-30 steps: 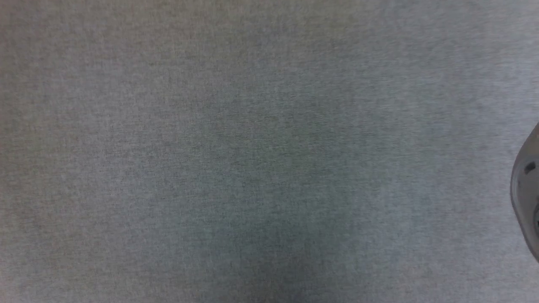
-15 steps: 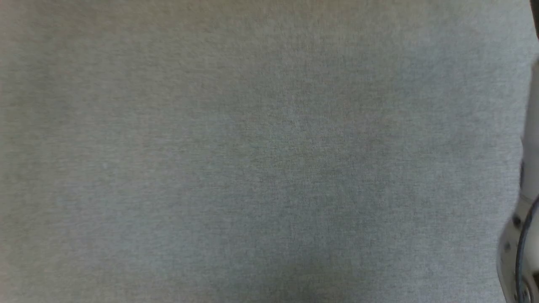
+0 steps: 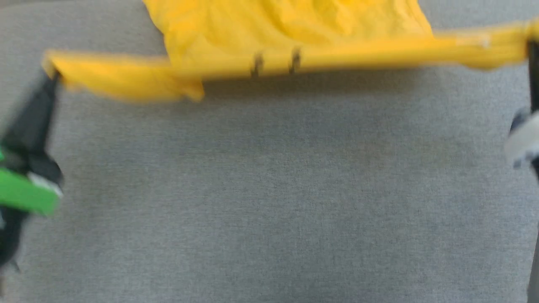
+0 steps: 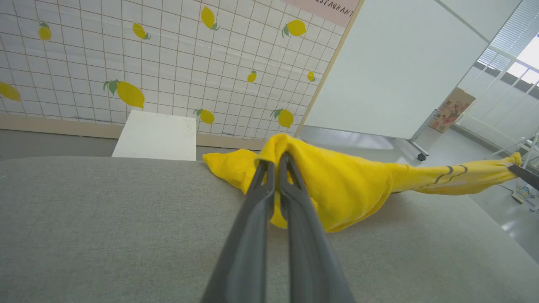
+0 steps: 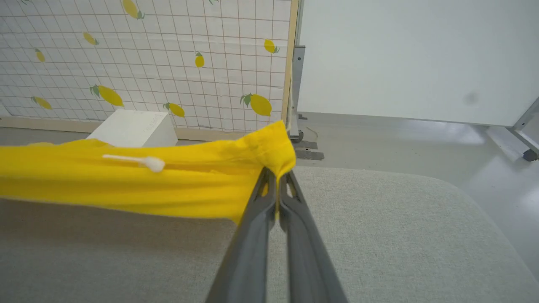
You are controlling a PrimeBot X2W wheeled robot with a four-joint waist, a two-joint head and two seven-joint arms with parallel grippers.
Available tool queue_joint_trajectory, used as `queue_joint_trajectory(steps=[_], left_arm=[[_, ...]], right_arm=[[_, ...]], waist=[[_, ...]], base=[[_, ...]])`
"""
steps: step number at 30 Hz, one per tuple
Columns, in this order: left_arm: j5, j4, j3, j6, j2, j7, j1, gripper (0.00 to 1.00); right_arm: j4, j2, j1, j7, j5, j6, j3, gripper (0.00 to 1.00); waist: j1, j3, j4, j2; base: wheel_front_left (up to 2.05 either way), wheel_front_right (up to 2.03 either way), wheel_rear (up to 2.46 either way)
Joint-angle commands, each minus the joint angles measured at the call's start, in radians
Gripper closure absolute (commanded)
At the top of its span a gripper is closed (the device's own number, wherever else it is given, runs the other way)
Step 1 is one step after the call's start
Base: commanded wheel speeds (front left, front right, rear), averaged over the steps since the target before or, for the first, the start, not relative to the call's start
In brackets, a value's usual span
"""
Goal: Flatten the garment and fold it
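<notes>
Holding the garment (image 3: 294, 25) at two points, the left pincer (image 4: 278, 158) and the right pincer (image 5: 277, 172) are each pressing their fingers together on a bunched fold of yellow cloth. The edge between them is hanging taut above the grey counter (image 3: 269, 189). The rest of the cloth is trailing away beyond the fingertips and lying on the counter there.

Governing relation: the stretched edge is running straight from one pincer to the other, crosswise to both sets of fingers. From the left pincer the cloth is extending toward the right pincer and forward past the tips; from the right pincer it is extending toward the left one. Neither arm is sitting nearer, since each is gripping one end of the span. In judgement, the coming move is calling for both pincers travelling level and well apart, so that the cloth is going down flat.

Limits of observation:
- Motion is blurring the head view.
- Which parts are being pinched cannot be told.
- Two dark stripes (image 3: 276, 63) are showing mid-span.
- A small white item (image 5: 139, 160) on the cloth is proving too indistinct to identify.
- The head view's top edge is cutting off the garment's far side.
</notes>
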Motion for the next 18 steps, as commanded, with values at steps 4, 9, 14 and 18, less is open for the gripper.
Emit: queue_joint_trajectory(steps=[4,9,14,18], left_arm=[[-0.027,-0.031,-0.025,0.005,0.013,-0.014,0.162,1.00],[-0.042,-0.039,-0.091,0.005,0.035,0.026,0.296,1.00],[-0.122,-0.075,-0.104,0.011,0.060,0.055,0.409,1.00],[-0.185,-0.108,-0.106,0.027,0.103,0.081,0.507,1.00]], right_arm=[[-0.044,0.025,0.155,-0.012,0.037,-0.003,-0.039,1.00],[-0.067,0.052,0.310,-0.020,0.095,-0.003,-0.047,1.00],[-0.102,0.066,0.455,0.008,0.171,-0.003,-0.065,1.00],[-0.132,0.071,0.575,0.072,0.243,-0.003,-0.063,1.00]], waist=[[0.0001,-0.065,0.028,-0.0001],[0.0001,-0.104,0.030,-0.0001],[0.0001,-0.151,0.033,-0.0001],[0.0001,-0.186,0.035,-0.0001]], base=[[0.00,0.00,0.00],[0.00,0.00,0.00],[0.00,0.00,0.00],[0.00,0.00,0.00]])
